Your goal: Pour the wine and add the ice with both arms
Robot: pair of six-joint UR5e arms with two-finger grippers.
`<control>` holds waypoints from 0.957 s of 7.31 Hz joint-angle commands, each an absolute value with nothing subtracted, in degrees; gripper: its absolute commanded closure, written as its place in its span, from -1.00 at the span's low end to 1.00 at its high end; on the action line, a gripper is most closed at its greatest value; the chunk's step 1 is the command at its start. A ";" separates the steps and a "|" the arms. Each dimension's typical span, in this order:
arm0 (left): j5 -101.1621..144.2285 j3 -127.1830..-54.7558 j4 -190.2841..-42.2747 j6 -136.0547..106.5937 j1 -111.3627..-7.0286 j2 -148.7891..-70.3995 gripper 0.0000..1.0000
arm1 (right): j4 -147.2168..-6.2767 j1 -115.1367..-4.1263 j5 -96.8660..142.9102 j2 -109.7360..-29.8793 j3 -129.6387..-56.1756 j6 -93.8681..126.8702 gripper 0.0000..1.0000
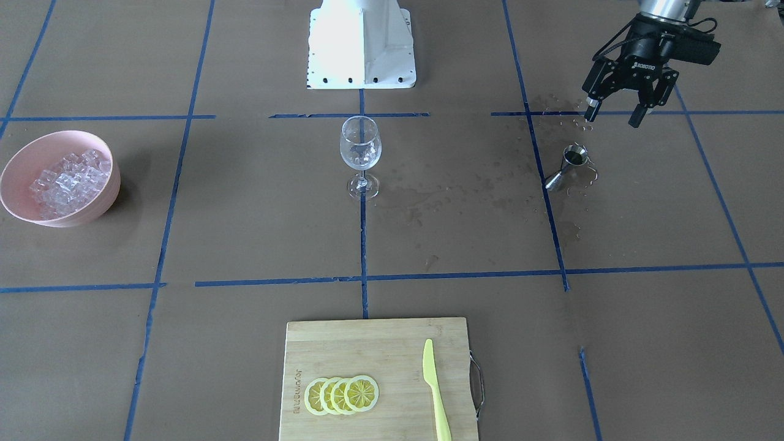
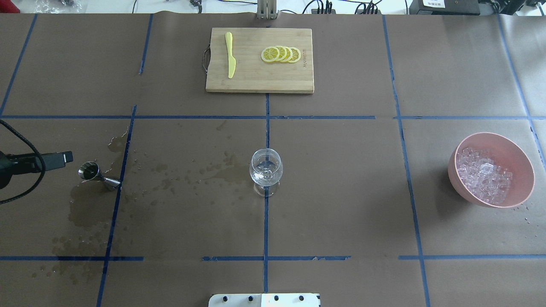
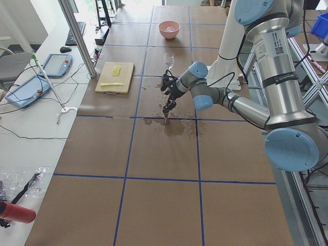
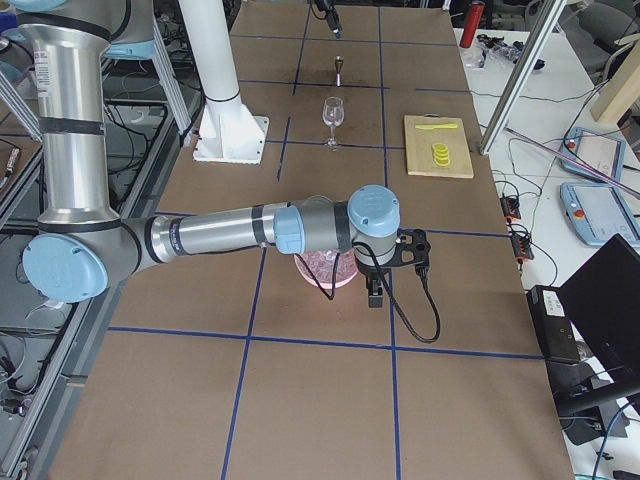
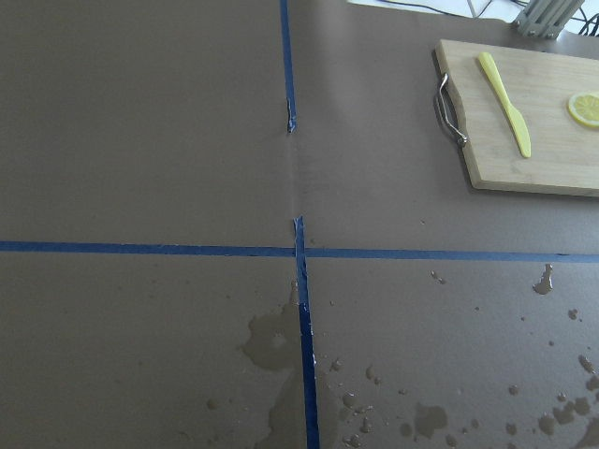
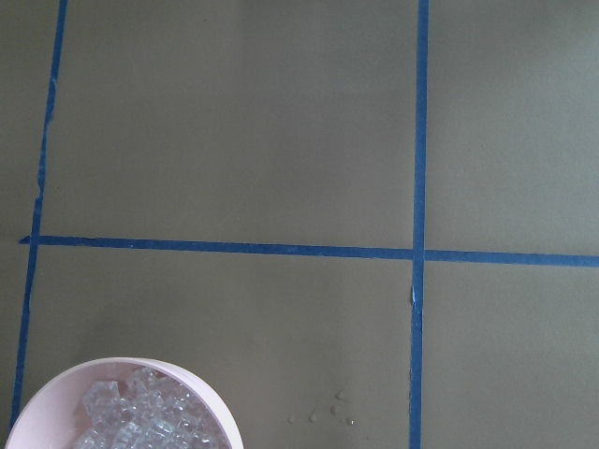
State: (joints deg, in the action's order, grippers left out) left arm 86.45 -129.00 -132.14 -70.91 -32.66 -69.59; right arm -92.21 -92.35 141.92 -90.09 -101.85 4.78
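A clear wine glass (image 1: 361, 151) stands upright at the table's middle; it also shows in the overhead view (image 2: 265, 170). I cannot tell whether it holds wine. A steel jigger (image 1: 568, 165) stands on wet paper, also in the overhead view (image 2: 96, 175). My left gripper (image 1: 614, 115) is open and empty, hanging above and behind the jigger. The ice (image 1: 66, 181) is heaped in a pink bowl (image 1: 107, 195), which also shows in the overhead view (image 2: 455, 168). My right gripper (image 4: 376, 290) shows only in the exterior right view, beside the bowl; I cannot tell if it is open.
A wooden cutting board (image 1: 367, 343) lies at the operators' edge with lemon slices (image 1: 342, 395) and a yellow knife (image 1: 436, 392). Wet patches (image 2: 89, 213) spread around the jigger and toward the glass. The white robot base (image 1: 361, 46) stands behind the glass.
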 commanded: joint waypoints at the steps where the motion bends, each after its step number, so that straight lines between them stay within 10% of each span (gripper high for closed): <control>1: 71.59 -129.46 -132.10 -77.07 -19.47 -66.37 -0.87 | -92.20 -91.85 142.12 -89.83 -102.66 7.29 -1.00; 7: 44.24 -117.03 -118.39 -89.89 -4.57 -75.30 -0.85 | -92.02 -90.79 142.12 -89.65 -104.41 10.20 -1.00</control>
